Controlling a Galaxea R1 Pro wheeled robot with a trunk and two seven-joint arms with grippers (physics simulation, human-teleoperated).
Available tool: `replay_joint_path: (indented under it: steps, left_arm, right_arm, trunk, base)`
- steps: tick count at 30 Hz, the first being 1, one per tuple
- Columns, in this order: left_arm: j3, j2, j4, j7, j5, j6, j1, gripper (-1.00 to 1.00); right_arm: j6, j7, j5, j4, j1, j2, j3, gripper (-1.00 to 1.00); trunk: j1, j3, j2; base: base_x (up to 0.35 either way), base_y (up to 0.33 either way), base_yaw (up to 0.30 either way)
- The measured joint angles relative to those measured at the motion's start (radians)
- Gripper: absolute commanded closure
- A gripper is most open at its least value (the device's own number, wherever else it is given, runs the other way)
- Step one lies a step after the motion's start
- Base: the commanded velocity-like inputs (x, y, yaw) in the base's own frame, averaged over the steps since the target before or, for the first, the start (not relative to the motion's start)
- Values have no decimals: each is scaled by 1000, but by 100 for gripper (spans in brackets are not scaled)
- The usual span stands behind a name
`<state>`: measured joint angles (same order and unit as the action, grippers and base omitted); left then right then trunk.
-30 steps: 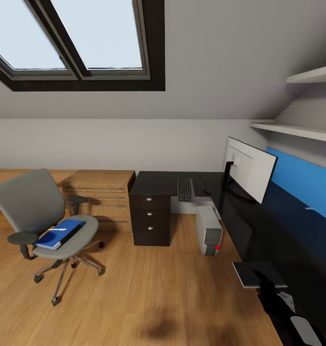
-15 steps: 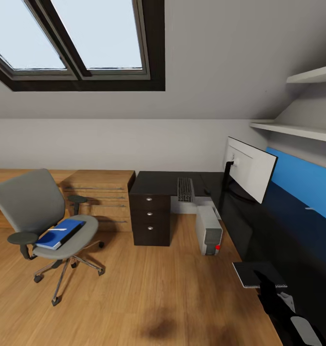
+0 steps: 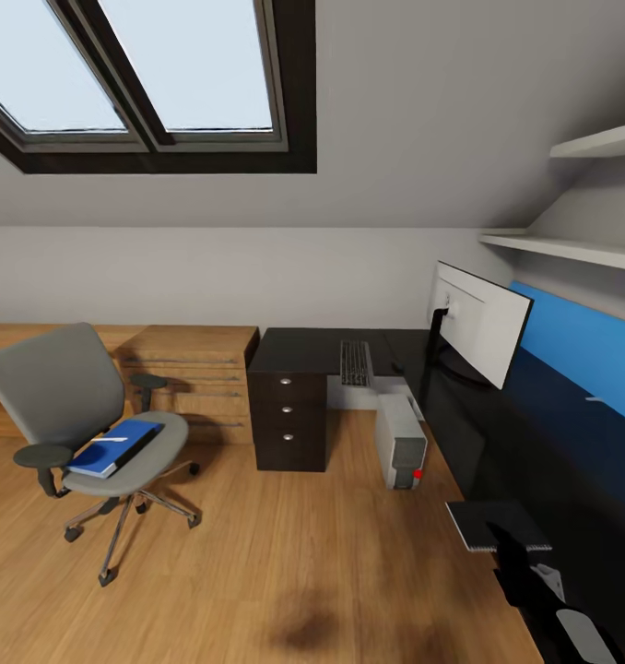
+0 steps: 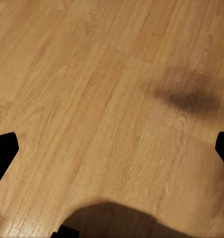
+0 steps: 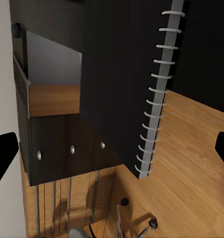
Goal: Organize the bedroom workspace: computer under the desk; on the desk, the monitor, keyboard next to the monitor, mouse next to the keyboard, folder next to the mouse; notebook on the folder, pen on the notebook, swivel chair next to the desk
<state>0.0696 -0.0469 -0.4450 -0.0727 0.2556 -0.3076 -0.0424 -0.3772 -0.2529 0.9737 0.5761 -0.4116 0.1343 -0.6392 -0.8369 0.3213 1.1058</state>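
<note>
Blue folder [image 3: 112, 448] on swivel chair [image 3: 68, 406]

Ahead of me, a skylight [image 3: 156, 74] sits in the sloped ceiling, two white shelves [image 3: 571, 247] line the right wall, and a low oak chest [image 3: 197, 373] stands on the wood floor [image 3: 285, 563].

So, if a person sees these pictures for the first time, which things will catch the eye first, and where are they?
Probably the bright blue folder, lying on the seat of the grey swivel chair at the left on the wooden floor. Next the wide monitor, standing on the glossy black desk at the right, with the keyboard beside it. Below the desk edge stands the light grey computer.
</note>
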Motion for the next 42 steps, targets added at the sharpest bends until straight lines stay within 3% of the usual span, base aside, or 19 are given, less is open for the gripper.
replay_joint_path:
  steps: [8, 21, 29, 42]
  left_arm:
    - [0, 0, 0, 0, 0, 0, 0, -100]
    - [0, 1, 0, 0, 0, 0, 0, -100]
    - [0, 0, 0, -1, 0, 0, 0, -100]
    - [2, 1, 0, -1, 0, 0, 0, -100]
  right_arm:
    - [0, -1, 0, 0, 0, 0, 0, -100]
    - [0, -1, 0, 1, 0, 0, 1, -100]
    - [2, -4, 0, 2, -1, 0, 2, -100]
    - [4, -6, -4, 2, -1, -1, 1, -100]
  trunk:
    - [-31, 25, 56]
    - [-31, 25, 56]
    - [-61, 50, 112]
    - [-61, 50, 112]
  base:
    - [0, 0, 0]
    - [0, 0, 0]
    - [0, 0, 0]
    - [0, 0, 0]
